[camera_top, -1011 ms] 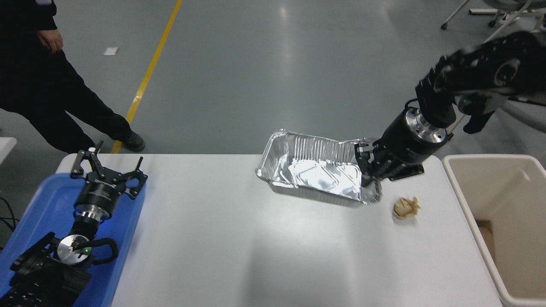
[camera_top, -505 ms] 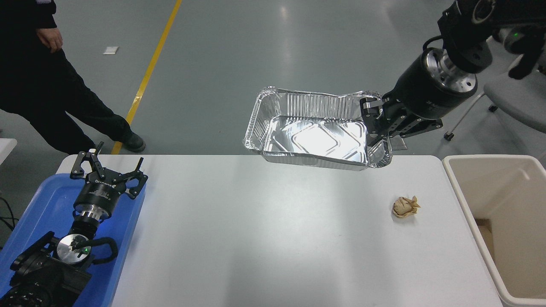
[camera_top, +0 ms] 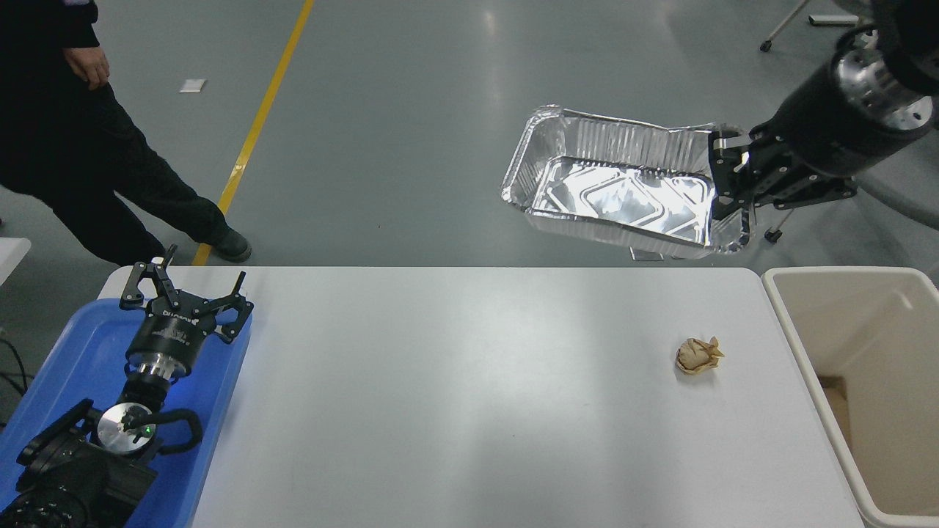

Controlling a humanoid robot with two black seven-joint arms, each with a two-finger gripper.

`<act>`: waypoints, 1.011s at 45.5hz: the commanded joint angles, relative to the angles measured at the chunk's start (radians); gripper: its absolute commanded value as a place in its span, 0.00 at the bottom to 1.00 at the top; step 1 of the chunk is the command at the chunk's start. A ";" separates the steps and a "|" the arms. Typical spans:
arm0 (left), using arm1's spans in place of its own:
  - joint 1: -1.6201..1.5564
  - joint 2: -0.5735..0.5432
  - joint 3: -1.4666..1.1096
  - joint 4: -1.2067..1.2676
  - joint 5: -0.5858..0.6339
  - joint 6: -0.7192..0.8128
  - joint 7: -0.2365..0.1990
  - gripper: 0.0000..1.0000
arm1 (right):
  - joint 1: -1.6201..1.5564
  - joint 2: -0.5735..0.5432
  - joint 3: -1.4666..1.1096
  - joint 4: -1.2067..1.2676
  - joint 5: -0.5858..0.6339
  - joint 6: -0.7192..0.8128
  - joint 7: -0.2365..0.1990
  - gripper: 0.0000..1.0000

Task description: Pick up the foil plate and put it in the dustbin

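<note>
1. Step: carry phase. The foil plate (camera_top: 623, 194) is off the bench (camera_top: 469, 396) and up in the air, high above the bench top.
2. The right hand (camera_top: 730, 192) is clamped on the plate's right-hand short wall, one finger inside, one outside, closed down to the thickness of the foil. It touches nothing else.
3. The plate hangs cantilevered from that one edge, open side up and slightly tilted. The rim looks a bit bent where it is pinched.
4. The dustbin (camera_top: 788, 323) sits just off the bench's right end, to the right of where the plate hangs. The plate is not over its mouth yet.
5. Next move, my read: swing right until the whole plate is over the bin opening, then let go. The plate is long, so its free left end has to clear the bin rim or it will hang up on it.
6. Risk: thin foil, single-edge pinch. It could buckle or slip if the swing is fast.
7. The paper ball (camera_top: 698, 355) lies on the bench near the bin; not part of this job.
8. The left hand (camera_top: 183, 282) is parked over the blue tray (camera_top: 66, 345) at lower left, fingers spread, holding nothing.
</note>
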 commanded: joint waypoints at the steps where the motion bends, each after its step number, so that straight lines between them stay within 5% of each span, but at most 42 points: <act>1: 0.000 0.000 -0.001 0.000 0.000 0.000 0.000 0.99 | -0.056 -0.214 -0.155 -0.081 -0.083 0.000 -0.001 0.00; 13: 0.000 0.000 -0.001 0.000 0.000 0.000 0.001 0.99 | -0.148 -0.464 -0.173 -0.214 -0.200 0.000 -0.001 0.00; 27: 0.000 0.000 -0.001 0.000 0.000 0.000 0.000 0.99 | -0.462 -0.592 -0.051 -0.371 -0.211 0.000 0.002 0.00; 46: 0.000 0.000 -0.001 0.000 0.000 0.000 0.000 0.99 | -1.275 -0.587 0.517 -0.630 -0.194 -0.474 0.001 0.00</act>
